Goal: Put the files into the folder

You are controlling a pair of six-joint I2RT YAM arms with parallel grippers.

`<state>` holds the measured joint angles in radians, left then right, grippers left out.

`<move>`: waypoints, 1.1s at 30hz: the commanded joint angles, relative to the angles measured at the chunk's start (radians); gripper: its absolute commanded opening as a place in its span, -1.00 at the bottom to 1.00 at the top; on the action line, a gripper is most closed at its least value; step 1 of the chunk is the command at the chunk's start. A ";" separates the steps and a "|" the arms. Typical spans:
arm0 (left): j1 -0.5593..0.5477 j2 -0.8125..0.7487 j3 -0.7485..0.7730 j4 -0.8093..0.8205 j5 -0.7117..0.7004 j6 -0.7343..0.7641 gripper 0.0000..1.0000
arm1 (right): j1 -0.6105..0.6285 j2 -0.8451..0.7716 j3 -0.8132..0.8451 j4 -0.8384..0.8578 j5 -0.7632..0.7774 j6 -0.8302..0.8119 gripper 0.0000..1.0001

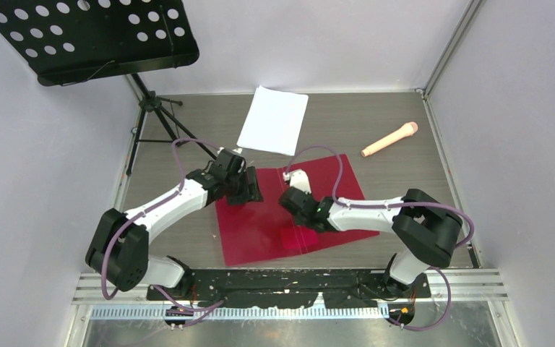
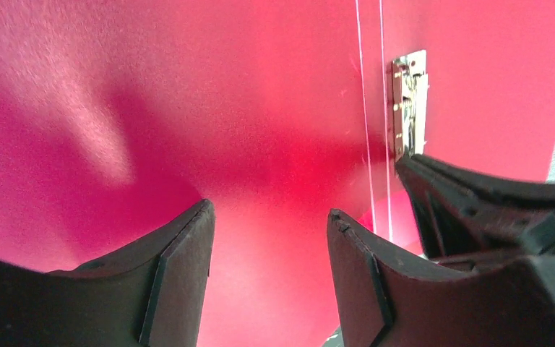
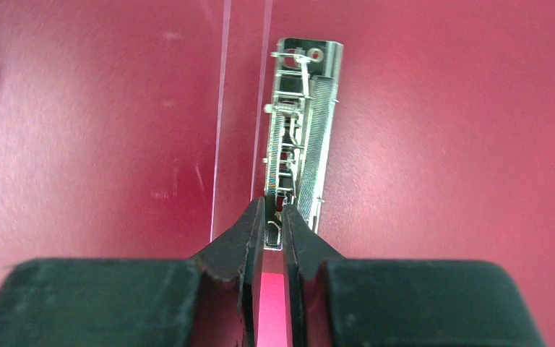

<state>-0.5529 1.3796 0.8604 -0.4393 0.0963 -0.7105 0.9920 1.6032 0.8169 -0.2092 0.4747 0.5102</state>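
The red folder (image 1: pixel 260 235) lies open and flat on the table in front of the arms. The files (image 1: pixel 273 120), a white paper stack, lie behind it, apart from both grippers. My left gripper (image 1: pixel 249 186) is open and empty just above the folder's left inside cover (image 2: pixel 188 108); its tips (image 2: pixel 269 217) are spread wide. My right gripper (image 1: pixel 289 196) is at the spine, shut on the near end of the metal clip (image 3: pixel 300 123), with its fingertips (image 3: pixel 273 210) pinched together. The clip (image 2: pixel 408 101) and the right gripper's fingers (image 2: pixel 477 195) also show in the left wrist view.
A beige microphone (image 1: pixel 390 139) lies at the back right. A black music stand (image 1: pixel 90 36) on a tripod (image 1: pixel 152 116) stands at the back left. Walls close in on the table's left, back and right.
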 commanded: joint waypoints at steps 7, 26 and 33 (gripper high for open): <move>-0.021 0.119 -0.036 0.249 0.199 -0.073 0.12 | 0.140 -0.006 -0.079 0.033 -0.001 0.064 -0.72; -0.027 0.470 0.060 0.643 0.346 -0.393 -0.54 | 0.140 -0.095 -0.188 0.203 -0.081 -0.045 -0.71; -0.043 0.498 0.131 0.325 0.160 -0.338 -1.00 | 0.102 -0.147 -0.199 0.203 -0.156 -0.022 -0.25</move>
<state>-0.5800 1.8698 0.9241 0.0887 0.4015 -1.0908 1.1149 1.5085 0.6449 0.0235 0.4126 0.4763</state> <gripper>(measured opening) 0.007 0.301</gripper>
